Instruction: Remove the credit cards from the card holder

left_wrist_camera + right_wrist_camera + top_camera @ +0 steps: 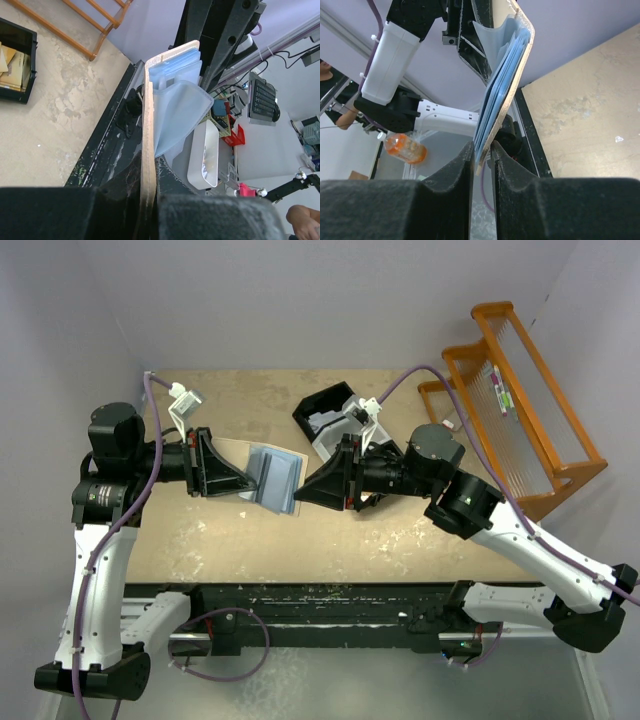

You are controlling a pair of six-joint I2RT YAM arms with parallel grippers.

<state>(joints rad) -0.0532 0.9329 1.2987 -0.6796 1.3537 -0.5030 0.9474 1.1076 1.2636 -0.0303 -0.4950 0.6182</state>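
Here's the left end effector (pixel 149 202), clenched hard on the near edge of the flat, booklet-like card holder (pixel 274 478), tan outside and pale blue-grey inside. The holder sits between the two arms, over the middle of the pale beige worktop (pixel 400 540). In the left wrist view it shows edge-on, with the tan face on the left and the soft blue pockets bulging to the right.

Opposite, the right end effector (pixel 482 156) has its jaws drawn narrow on either side of the holder's far edge. I cannot tell whether they truly pinch it.

Behind them, a black three-compartment tray (pixel 328 412) lies on the worktop. An orange wooden rack (pixel 520 390) stands off to the right.
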